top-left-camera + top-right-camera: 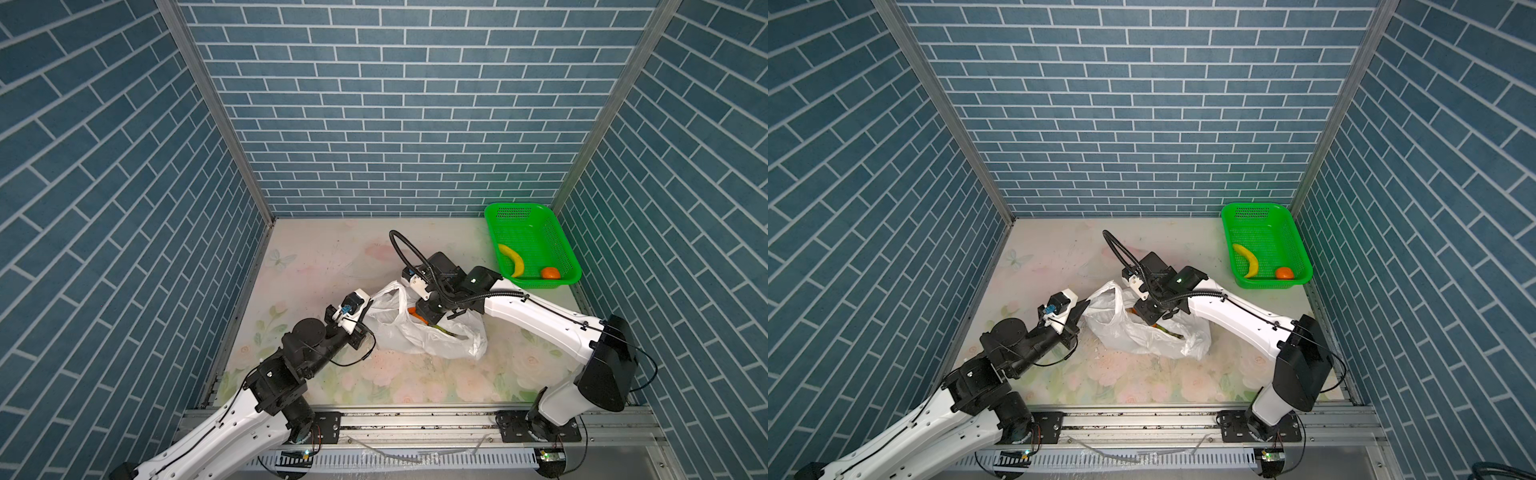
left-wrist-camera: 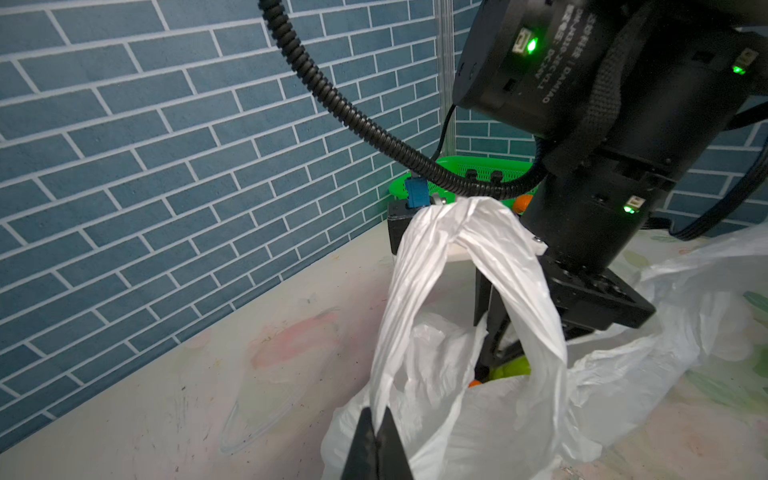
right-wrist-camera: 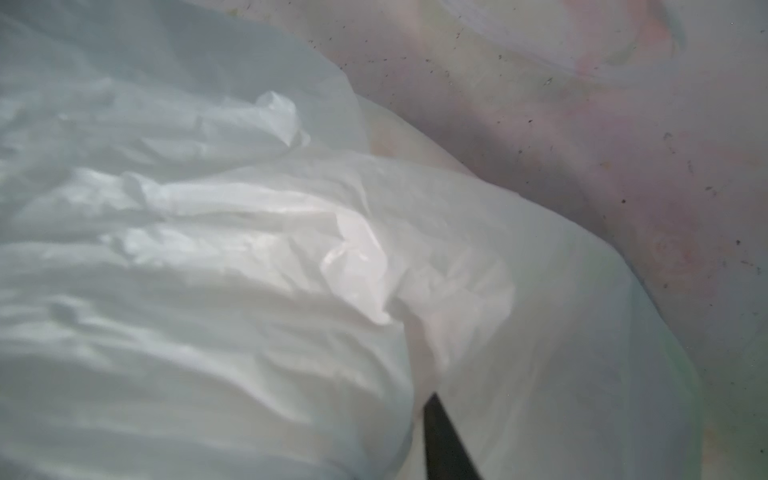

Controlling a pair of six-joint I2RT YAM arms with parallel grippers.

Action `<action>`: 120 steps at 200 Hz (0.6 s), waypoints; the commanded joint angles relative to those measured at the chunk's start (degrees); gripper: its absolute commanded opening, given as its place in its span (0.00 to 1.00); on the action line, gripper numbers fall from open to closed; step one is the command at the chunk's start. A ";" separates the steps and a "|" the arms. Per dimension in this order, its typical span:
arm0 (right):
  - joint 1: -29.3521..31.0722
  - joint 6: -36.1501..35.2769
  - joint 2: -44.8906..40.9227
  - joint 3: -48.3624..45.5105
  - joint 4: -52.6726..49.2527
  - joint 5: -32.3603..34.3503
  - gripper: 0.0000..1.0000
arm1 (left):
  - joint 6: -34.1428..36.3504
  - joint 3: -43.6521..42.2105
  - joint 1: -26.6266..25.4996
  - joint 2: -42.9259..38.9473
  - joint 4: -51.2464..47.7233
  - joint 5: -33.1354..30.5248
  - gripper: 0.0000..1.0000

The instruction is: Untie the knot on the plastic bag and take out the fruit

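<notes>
Thin crinkly translucent plastic bag (image 1: pixel 399 336); glossy perforated plastic basket (image 1: pixel 536 232); scuffed matt tabletop (image 1: pixel 332 257)

Both top views look steeply down on the whole worktop (image 1: pixel 316 257); each wrist view sits close against the bag (image 2: pixel 519 415).

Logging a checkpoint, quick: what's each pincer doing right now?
Left pincer: closed on the handle of the bag.
Right pincer: closing inside the bag; a hold cannot be told.
</notes>
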 commanded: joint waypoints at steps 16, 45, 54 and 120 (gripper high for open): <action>-1.36 2.80 -2.67 1.96 1.58 4.32 0.00 | -8.41 2.81 0.20 -0.69 -6.55 -0.92 0.84; -4.05 4.84 -4.55 3.47 0.45 3.34 0.00 | -16.03 5.24 0.20 0.17 -9.90 1.15 1.00; -4.76 5.20 -4.96 4.35 -0.33 3.49 0.00 | -18.08 5.83 0.20 0.97 -9.44 1.51 1.00; -9.13 5.93 -5.60 8.46 -4.48 -0.99 0.00 | -24.86 15.35 -9.05 19.27 -3.47 0.03 1.00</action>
